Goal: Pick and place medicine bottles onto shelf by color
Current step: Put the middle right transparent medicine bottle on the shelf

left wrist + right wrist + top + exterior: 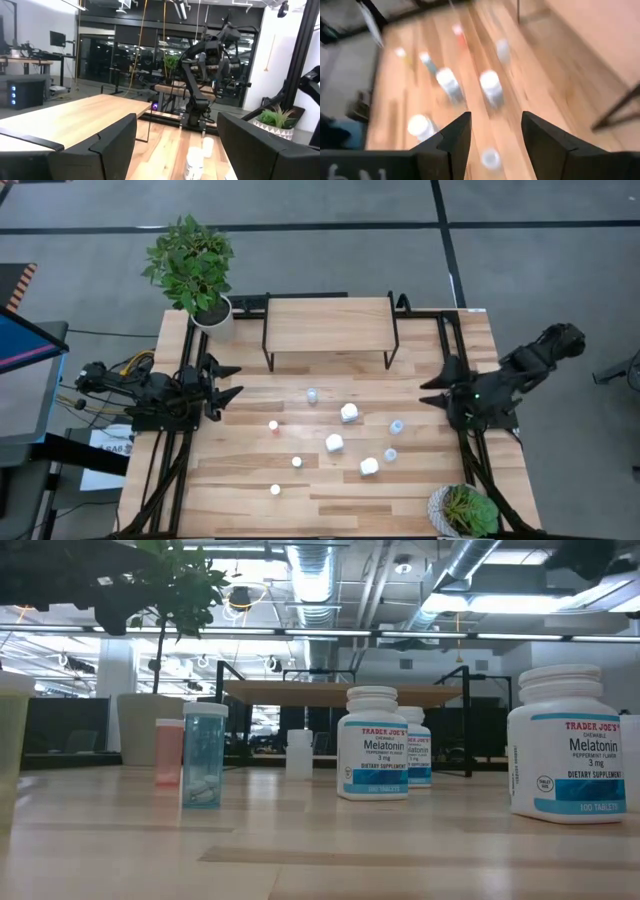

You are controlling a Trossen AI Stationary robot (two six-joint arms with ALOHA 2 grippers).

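Observation:
Several medicine bottles stand upright on the plank table (pixel 240 510), in its middle. Among them are chunky white ones (pixel 334 443) (pixel 372 745), pale blue ones (pixel 397 425) (pixel 205 755) and tiny capped ones (pixel 273 425) (pixel 169 752). The shelf (pixel 328 325) (pixel 340 692) stands on its black legs at the table's far side with nothing on top. My left gripper (pixel 232 381) (pixel 177 150) is open at the table's left edge, pointing level toward the bottles. My right gripper (pixel 433 392) (pixel 495 135) is open above the right edge, tilted down at the bottles, with nothing between its fingers.
A potted plant (pixel 195 265) stands at the table's far left corner, beside the shelf. A second, smaller one (pixel 465 510) sits at the near right corner. Black frame rails (pixel 160 480) run along both side edges. Bare wood lies between the bottles and each gripper.

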